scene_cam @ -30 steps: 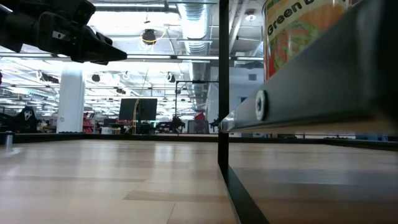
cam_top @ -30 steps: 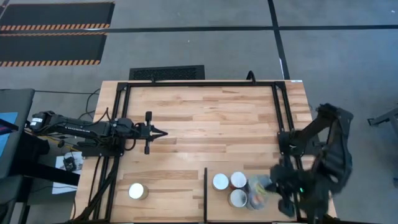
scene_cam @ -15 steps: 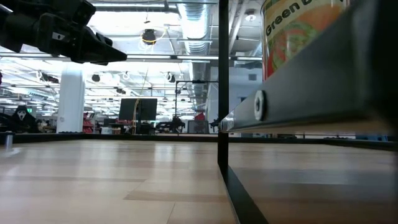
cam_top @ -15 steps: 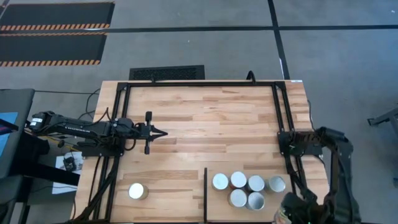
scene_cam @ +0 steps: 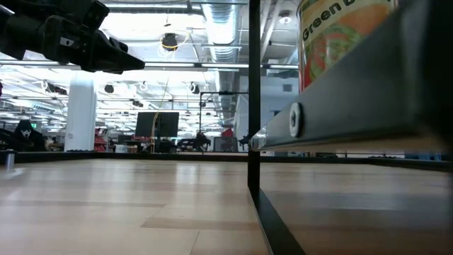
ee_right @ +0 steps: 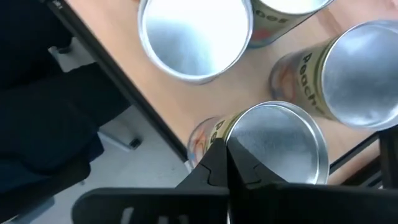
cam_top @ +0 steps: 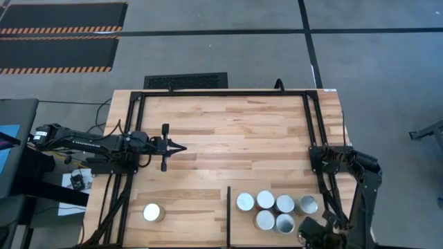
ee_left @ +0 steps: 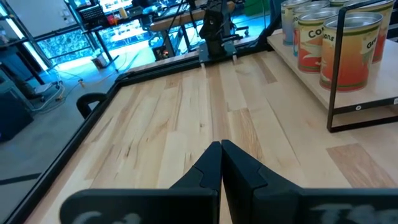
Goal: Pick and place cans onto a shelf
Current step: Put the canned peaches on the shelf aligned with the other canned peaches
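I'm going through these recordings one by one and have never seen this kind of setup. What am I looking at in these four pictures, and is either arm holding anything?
This is a robot with two dark jointed arms working at a light butcher-block wooden table. The high view looks straight down. The low view looks level across the tabletop. Each wrist view looks forward past that arm's own fingers.

The left gripper waits over the left part of the table, shut and empty. The right gripper is at the table's near right corner, also shut and holding nothing, above small round tin cans with shiny silver tops.

Six such cans stand grouped on the shelf section, right of a thin black divider bar. One more lone can stands left of the bar.
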Available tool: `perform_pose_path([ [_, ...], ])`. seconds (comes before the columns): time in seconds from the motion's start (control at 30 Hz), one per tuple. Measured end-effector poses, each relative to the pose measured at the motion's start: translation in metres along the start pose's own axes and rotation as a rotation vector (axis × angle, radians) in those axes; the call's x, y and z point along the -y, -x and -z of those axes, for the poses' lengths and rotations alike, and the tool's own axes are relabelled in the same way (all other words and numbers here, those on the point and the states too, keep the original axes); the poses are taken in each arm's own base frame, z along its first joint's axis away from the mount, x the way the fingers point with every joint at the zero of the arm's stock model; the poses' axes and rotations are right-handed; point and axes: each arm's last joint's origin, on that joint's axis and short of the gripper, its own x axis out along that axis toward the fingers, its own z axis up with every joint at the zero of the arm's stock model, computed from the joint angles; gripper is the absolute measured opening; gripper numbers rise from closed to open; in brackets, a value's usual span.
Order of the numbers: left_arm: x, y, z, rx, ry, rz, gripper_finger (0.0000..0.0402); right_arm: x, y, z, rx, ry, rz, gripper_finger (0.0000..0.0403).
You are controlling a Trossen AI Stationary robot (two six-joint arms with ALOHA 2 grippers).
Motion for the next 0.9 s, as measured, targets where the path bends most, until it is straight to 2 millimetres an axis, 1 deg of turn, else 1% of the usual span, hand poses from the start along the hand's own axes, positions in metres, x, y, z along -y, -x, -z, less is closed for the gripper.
perform_pose_path([
  [0.2,0.0,0.0,0.0,0.0,-0.003,0.0,0.0001,-0.001,-0.009,-0.004,-0.001,-0.008,0.038,0.0003],
  [0.43,0.0,0.0,0.0,0.0,-0.003,0.0,0.0001,-0.001,-0.01,-0.004,-0.003,-0.007,0.042,0.0004],
  [0.9,0.0,0.0,0.0,0.0,-0.004,0.0,0.0001,-0.005,-0.015,-0.021,-0.028,0.019,0.061,0.0005],
])
